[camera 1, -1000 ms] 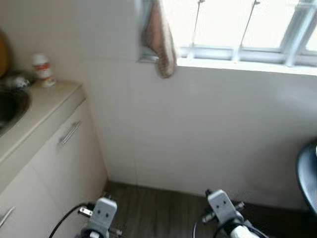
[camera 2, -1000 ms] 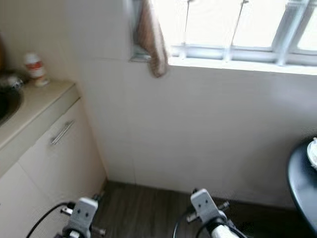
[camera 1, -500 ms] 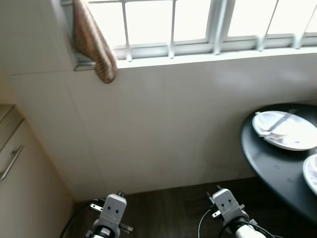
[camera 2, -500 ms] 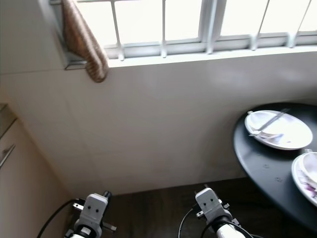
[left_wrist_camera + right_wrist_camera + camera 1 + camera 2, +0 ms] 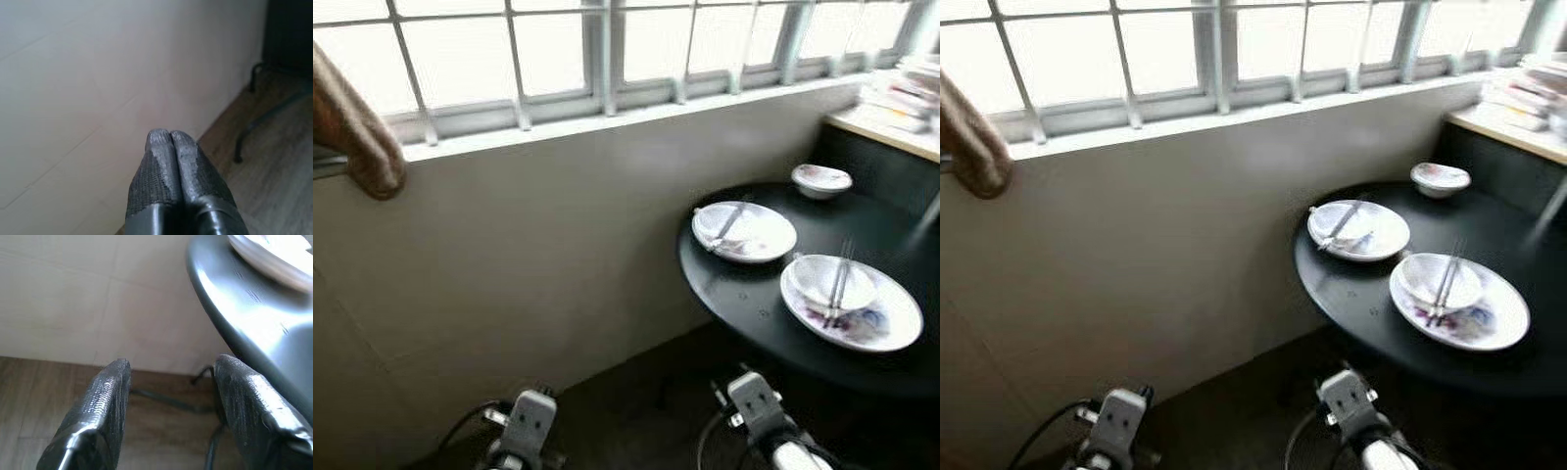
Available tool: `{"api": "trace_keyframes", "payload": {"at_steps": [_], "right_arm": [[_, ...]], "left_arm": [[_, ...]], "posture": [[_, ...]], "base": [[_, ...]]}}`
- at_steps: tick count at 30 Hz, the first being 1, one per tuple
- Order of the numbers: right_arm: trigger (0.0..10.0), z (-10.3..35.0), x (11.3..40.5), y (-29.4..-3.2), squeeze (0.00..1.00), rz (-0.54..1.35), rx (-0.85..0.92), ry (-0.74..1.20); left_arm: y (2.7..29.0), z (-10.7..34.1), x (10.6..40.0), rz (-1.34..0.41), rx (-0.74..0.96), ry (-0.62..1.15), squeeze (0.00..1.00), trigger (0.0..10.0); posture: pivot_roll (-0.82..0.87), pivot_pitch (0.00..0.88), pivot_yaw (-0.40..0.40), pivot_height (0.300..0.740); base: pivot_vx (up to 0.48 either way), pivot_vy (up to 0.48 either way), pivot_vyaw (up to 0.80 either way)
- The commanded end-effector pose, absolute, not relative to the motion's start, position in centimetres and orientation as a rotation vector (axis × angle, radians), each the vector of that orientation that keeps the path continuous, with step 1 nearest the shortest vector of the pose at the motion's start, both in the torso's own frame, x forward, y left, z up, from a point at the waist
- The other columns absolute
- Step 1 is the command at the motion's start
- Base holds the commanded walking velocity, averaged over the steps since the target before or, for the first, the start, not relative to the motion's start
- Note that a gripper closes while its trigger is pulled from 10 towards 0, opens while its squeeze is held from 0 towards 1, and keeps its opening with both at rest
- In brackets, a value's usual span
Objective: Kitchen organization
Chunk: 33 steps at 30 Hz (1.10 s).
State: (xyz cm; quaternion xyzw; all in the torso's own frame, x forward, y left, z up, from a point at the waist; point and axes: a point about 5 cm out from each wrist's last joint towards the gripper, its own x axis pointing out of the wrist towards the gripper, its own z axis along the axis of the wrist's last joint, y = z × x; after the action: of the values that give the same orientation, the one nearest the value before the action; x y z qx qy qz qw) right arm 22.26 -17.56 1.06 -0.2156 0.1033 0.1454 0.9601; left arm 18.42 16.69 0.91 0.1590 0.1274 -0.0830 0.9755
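Table [image 5: 744, 294] at 2 o'clock: plates [image 5: 744, 231] w/ chopsticks, used, need clearing. Left gripper [image 5: 171, 142] clenched, empty; right gripper [image 5: 168, 382] released, low by table edge, prob. ready for pickup.

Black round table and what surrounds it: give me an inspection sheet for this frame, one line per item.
Surface: black round table below the window, right of centre.
Job's things: near plate holding a bowl and chopsticks; far plate with utensils; small bowl behind.
Clutter: stacked items on the ledge at far right, blurred.
Pincers: left pincer shut, facing the wall; right pincer open, below the table edge.
Cables: black cables at both wrists.
Surroundings: barred window, brown cloth, dark wooden floor.
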Motion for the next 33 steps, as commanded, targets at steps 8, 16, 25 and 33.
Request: {"api": "trace_keyframes", "payload": {"at_steps": [8,16,25,33], "right_arm": [[10.0,1.48,22.44,-17.66,0.00,0.301,-0.468,0.181],[10.0,1.50,22.47,-17.67,0.00,0.302,-0.471,0.176],[10.0,1.52,22.50,-17.65,0.00,0.302,-0.478,0.173],[10.0,1.54,22.47,-17.62,0.00,0.302,-0.480,0.170]], "left_arm": [[16.30,1.05,18.69,-0.179,0.301,0.245,0.00,10.0],[16.30,1.42,18.75,-0.183,0.274,0.214,1.00,10.0],[16.33,1.57,18.78,-0.184,0.254,0.203,1.00,10.0],[16.34,1.60,18.74,-0.193,0.241,0.196,1.00,10.0]], "posture": [[-0.04,0.000,0.033,0.740],[-0.04,0.000,0.032,0.740],[-0.04,0.000,0.031,0.740],[-0.04,0.000,0.032,0.740]], "base": [[0.000,0.000,-0.30],[0.000,0.000,0.00],[0.000,0.000,0.00],[0.000,0.000,0.00]]}}
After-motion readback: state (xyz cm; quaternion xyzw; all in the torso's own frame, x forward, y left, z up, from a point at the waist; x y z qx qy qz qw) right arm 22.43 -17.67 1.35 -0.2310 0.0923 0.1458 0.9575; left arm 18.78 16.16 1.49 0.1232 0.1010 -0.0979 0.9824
